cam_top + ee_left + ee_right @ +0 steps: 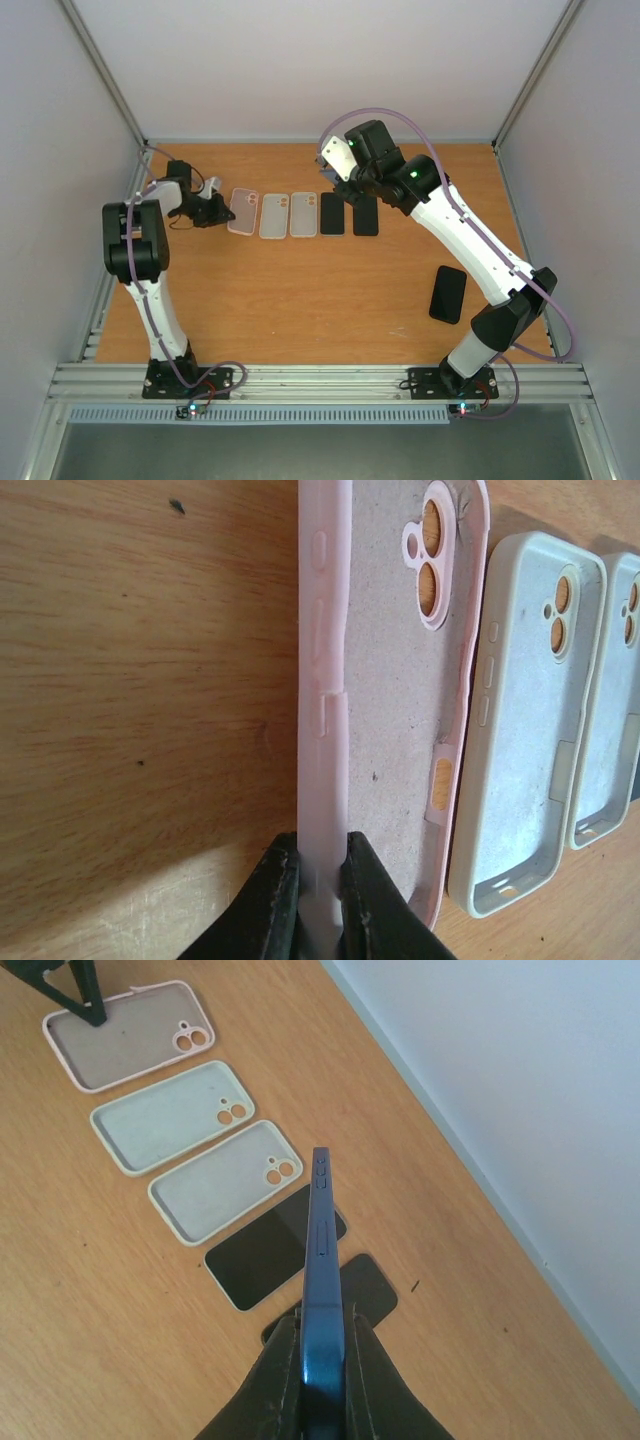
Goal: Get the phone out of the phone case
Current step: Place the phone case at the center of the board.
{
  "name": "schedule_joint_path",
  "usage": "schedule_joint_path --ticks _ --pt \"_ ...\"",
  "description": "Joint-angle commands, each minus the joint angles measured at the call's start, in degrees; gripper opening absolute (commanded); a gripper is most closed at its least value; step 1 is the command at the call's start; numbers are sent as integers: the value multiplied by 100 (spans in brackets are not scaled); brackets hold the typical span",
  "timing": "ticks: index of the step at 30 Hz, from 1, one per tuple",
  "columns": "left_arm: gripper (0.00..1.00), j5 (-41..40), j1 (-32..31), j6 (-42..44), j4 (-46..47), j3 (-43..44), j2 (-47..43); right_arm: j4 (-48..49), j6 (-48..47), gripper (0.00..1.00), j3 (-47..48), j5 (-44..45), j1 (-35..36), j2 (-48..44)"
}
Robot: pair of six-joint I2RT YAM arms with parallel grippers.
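Left gripper [320, 885] pinches the pink case [400, 680]; right gripper [322, 1345] clamps the blue phone [322, 1260] edge-up, free of any case.

Top view: the desk [300, 300] has bare wood in front of the row, the back wall is close behind it, and a loose black phone [448, 294] lies near the right arm. Left wrist: the gripper is closed on the pink case's side wall, with a white case [525, 740] just beside. Right wrist: the blue phone is held over a dark phone [265, 1255] lying beside another white case [225, 1180].
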Motion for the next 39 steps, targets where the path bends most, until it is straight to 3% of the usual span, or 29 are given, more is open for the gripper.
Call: schedule_joint_path --ticks 1,25,39 --pt "11 -293 -26 81 -39 72 -13 84 10 1 134 -10 -36 16" --pt "0 -238 -63 490 -383 -180 -332 63 37 1 129 -97 -37 7" --pt "42 -1155 -110 408 -295 -256 -585 57 -10 1 213 -123 -36 42"
